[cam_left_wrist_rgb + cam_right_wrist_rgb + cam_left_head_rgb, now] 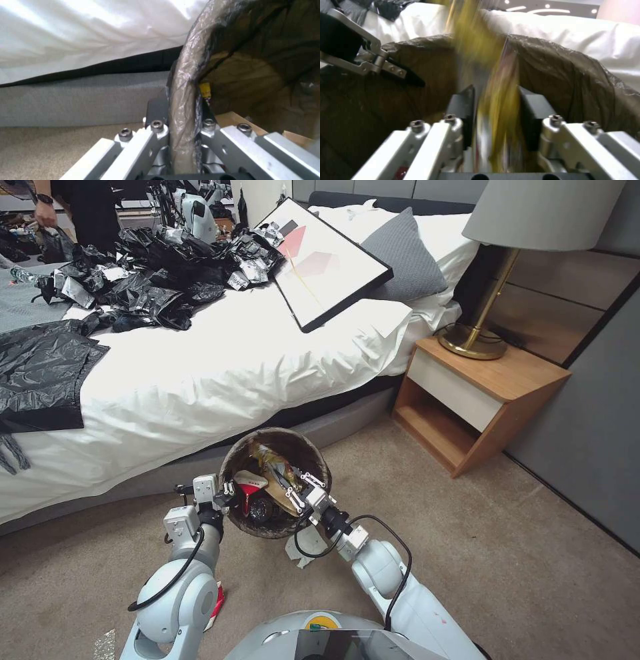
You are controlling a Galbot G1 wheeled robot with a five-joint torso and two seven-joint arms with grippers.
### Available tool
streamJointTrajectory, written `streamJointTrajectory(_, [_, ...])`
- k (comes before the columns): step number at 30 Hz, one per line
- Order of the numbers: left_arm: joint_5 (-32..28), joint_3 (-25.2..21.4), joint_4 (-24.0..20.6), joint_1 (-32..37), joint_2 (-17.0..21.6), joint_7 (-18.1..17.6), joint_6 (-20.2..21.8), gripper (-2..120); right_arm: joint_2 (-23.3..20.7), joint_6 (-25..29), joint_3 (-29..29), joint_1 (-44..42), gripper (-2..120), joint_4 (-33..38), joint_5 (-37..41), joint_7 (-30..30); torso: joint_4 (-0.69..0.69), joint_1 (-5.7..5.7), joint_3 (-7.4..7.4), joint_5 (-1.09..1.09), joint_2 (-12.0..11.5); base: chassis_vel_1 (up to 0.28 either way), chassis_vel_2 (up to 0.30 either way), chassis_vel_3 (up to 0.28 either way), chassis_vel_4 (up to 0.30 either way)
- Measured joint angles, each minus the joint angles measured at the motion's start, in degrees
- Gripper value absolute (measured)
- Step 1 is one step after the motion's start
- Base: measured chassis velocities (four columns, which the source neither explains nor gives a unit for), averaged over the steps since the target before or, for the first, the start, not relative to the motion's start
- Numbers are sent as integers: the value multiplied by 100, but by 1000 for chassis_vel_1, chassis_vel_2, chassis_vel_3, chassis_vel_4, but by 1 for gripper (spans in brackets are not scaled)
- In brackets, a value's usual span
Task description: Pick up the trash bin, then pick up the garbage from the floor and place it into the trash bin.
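Left hand (229, 491) clamps the rim of the trash bin (235, 460), held above the floor beside the bed (200, 380). Right hand (301, 491), over the bin's mouth, releases a yellow wrapper (493, 100).

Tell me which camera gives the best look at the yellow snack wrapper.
Right wrist view: the yellow snack wrapper fills the gap between the right gripper fingers over the trash bin. Head view shows it small inside the bin; left wrist view catches a yellow sliver behind the rim.
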Motion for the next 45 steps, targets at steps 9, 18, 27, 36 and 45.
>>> streamJointTrajectory(9, [-14, -10, -4, -19, 7, -8, 18, 4, -10, -25, 0, -1, 68, 31, -2, -5, 0, 0, 0, 0, 0, 0, 0, 0, 0])
streamJointTrajectory(18, [-22, -16, -18, -23, 10, -12, 34, 4, -18, -30, 18, 1, 96, 93, 16, -11, 0, 0, 0, 0, 0, 0, 0, 0, 0])
streamJointTrajectory(27, [-22, -38, 1, -28, 14, -16, 80, 4, 16, 51, 227, -78, 100, 610, 107, 69, 0, 0, 0, 0, 0, 0, 0, 0, 0])
streamJointTrajectory(36, [-20, -76, 49, -36, 15, -19, 86, 4, 16, 29, 528, -285, 100, 1593, 224, 283, 0, 0, 0, 0, 0, 0, 0, 0, 0])
streamJointTrajectory(45, [-20, -113, 49, -31, 20, -20, 86, 4, 48, -259, 1078, -652, 100, 2507, 214, 996, -1, 0, 0, 0, 0, 0, 0, 0, 0])
